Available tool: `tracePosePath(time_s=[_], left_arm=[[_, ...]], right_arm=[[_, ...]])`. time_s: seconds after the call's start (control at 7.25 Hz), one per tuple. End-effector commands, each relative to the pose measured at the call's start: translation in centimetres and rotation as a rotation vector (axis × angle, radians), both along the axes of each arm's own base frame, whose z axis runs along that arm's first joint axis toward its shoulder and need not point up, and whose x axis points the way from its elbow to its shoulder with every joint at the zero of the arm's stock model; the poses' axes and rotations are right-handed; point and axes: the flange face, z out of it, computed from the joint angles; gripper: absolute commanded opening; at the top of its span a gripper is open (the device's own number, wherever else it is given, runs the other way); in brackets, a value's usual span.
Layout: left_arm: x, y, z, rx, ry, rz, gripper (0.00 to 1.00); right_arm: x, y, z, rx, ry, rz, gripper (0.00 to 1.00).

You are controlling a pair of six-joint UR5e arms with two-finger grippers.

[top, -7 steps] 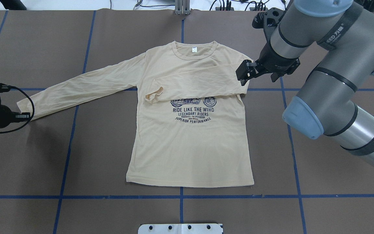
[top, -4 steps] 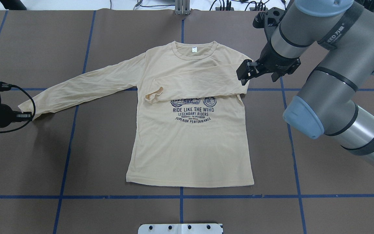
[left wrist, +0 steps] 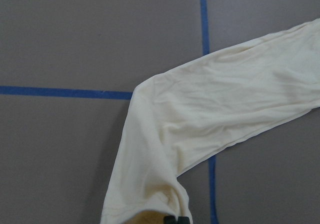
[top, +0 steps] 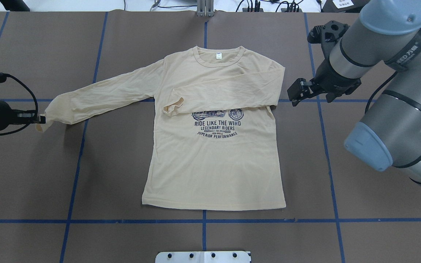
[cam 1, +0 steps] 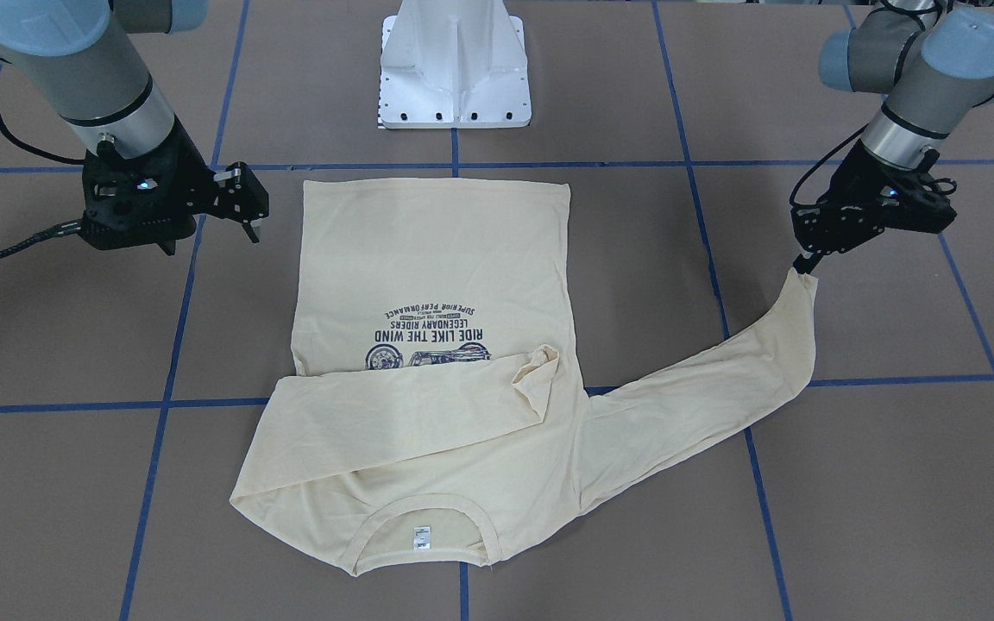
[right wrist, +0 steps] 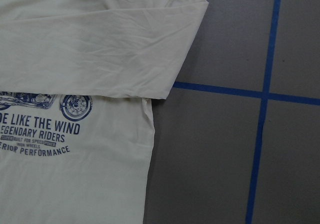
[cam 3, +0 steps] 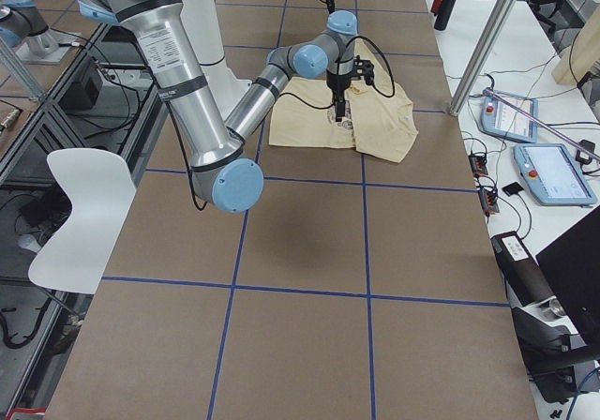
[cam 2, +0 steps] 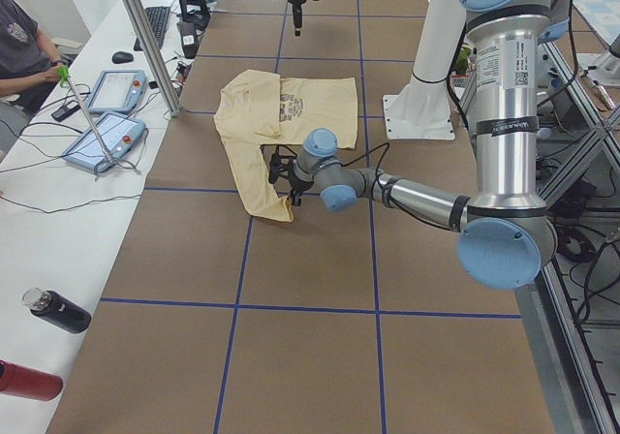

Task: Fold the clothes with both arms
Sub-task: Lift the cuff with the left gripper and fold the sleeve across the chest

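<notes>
The cream-yellow long-sleeved T-shirt (top: 214, 164) lies flat, print up, with its collar (top: 218, 58) at the far side. One sleeve is folded across the chest, its cuff (top: 170, 107) near the middle. The other sleeve (top: 101, 95) stretches out to the left. My left gripper (top: 39, 118) is shut on that sleeve's cuff and holds it well above the table; the front-facing view shows the cuff hanging from it (cam 1: 802, 266). My right gripper (top: 295, 95) hovers open beside the shirt's right shoulder edge, clear of the cloth. The right wrist view shows only shirt (right wrist: 75, 59) and table.
The brown table carries a grid of blue tape lines (top: 203, 221). The white pedestal base (top: 203, 256) sits at the near edge. A side bench holds tablets (cam 2: 107, 139), and a person sits beside it. Bottles (cam 2: 58, 310) lie near that end.
My left gripper has closed on the outstretched sleeve's cuff and drawn it up and toward the shirt, bending the sleeve. My right gripper has moved right, off the shirt's shoulder.
</notes>
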Motion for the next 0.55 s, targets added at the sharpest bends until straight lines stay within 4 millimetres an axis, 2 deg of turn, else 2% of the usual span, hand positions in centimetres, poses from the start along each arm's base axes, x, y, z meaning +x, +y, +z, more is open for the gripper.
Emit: tracePosePath(time_s=[0.0,0.28,0.41], left_arm=[[-2.2,-4.6,-7.6,-0.023,0.112,-0.004,0.0],[-0.3,-9.2,-18.6,-0.094,0.166,-0.045,0.0],[0.8,-10.7,-25.5,-0.143,0.191,-0.067,0.0]], right_arm=[[1.9,1.1,3.6,-0.044,0.039,0.013,1.0],[4.0,3.4,6.8,-0.081,0.073,0.016,1.0],[4.9,4.4,8.4,-0.101,0.092,0.016,1.0]])
